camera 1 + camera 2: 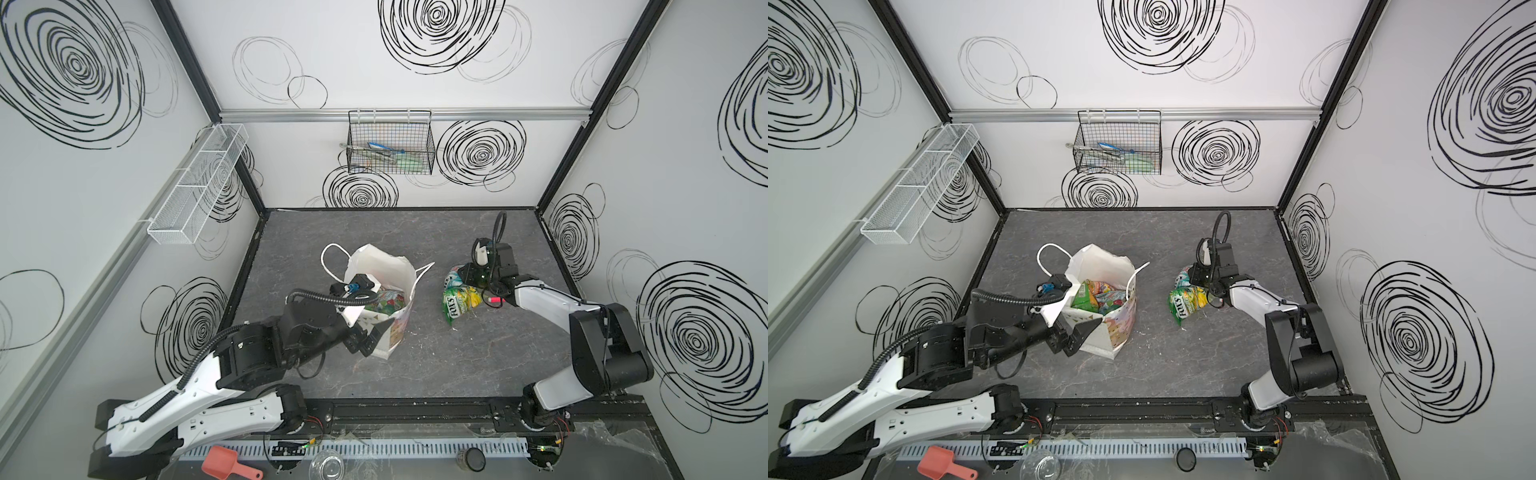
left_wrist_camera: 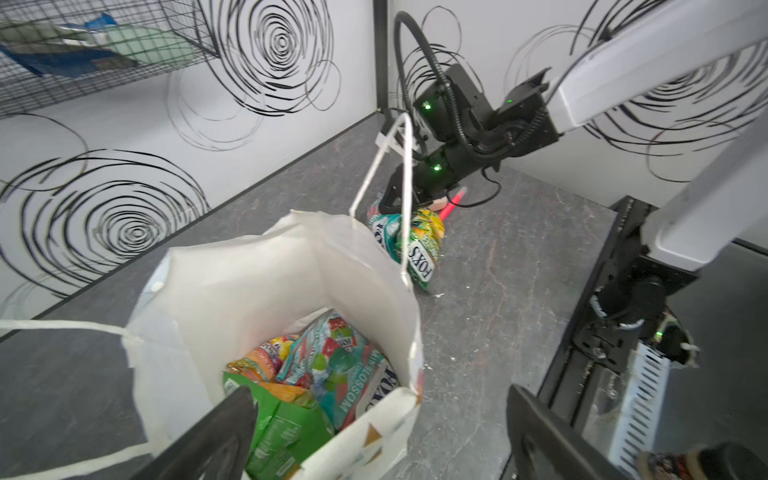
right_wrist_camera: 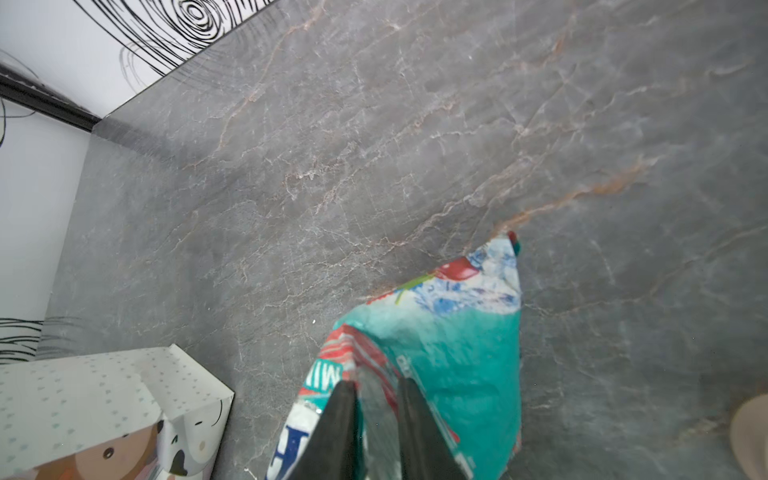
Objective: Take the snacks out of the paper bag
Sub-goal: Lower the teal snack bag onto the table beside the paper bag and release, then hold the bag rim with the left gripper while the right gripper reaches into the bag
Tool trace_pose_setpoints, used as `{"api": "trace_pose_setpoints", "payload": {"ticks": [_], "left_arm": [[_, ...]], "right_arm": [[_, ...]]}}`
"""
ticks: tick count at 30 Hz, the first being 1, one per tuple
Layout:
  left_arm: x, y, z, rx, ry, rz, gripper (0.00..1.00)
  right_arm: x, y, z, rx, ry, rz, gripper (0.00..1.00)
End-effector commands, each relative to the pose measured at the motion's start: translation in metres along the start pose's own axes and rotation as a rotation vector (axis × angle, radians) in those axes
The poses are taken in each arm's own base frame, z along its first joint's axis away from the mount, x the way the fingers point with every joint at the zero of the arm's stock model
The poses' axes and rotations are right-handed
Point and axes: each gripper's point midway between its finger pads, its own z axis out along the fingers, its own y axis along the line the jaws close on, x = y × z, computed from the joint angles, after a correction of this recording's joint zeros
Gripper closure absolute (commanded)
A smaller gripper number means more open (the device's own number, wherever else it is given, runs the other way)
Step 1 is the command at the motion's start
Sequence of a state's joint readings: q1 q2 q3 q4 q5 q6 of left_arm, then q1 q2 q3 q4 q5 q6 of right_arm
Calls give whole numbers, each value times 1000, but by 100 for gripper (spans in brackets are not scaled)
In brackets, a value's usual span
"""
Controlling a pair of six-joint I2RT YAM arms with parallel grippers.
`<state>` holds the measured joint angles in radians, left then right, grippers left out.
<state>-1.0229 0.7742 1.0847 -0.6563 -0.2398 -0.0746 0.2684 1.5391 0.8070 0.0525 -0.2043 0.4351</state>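
Observation:
The paper bag (image 1: 382, 266) (image 1: 1100, 266) (image 2: 249, 282) stands upright and open in mid-table, with several snacks (image 1: 1100, 297) (image 2: 332, 365) inside. My left gripper (image 1: 365, 338) (image 2: 380, 390) is open wide at the bag's near corner, whose rim lies between the fingers. To the right, a teal packet (image 1: 455, 276) (image 3: 457, 332) and a green-yellow FOX'S packet (image 1: 459, 305) (image 2: 424, 249) lie on the table. Low over the teal packet, my right gripper (image 3: 378, 390) has its fingers slightly parted, with the packet's crinkled edge in the gap.
A small pink-red stick (image 1: 495, 299) lies by the right wrist. A black wire basket (image 1: 390, 145) hangs on the back wall and a white mesh shelf (image 1: 199, 183) on the left wall. A red scoop (image 1: 224, 463), a glass bowl (image 1: 328, 463) and a black lid (image 1: 473, 459) lie past the front rail.

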Motion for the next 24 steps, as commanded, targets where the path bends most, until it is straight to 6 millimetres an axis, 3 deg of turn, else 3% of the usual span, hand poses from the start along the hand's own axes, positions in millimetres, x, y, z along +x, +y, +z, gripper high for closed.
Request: {"api": "trace_pose_setpoints", "payload": {"ticks": [1, 5, 9, 13, 18, 24], "left_arm": [[-16, 16, 0, 2, -73, 27, 4], [-16, 36, 7, -30, -129, -21, 4], [-14, 47, 9, -85, -173, -23, 4], [-15, 65, 8, -129, -240, -69, 4], [-17, 85, 5, -178, -289, -134, 4], [-22, 106, 5, -243, -314, -205, 4]], "right_arm": [[-10, -4, -2, 32, -37, 16, 60], [-30, 4, -20, 51, -86, 9, 37], [-65, 19, -58, 69, -185, -27, 1], [-105, 63, -117, -43, -332, -107, 3], [-134, 149, -199, -241, -488, -233, 1], [-121, 261, -239, -414, -404, -406, 2]]}}
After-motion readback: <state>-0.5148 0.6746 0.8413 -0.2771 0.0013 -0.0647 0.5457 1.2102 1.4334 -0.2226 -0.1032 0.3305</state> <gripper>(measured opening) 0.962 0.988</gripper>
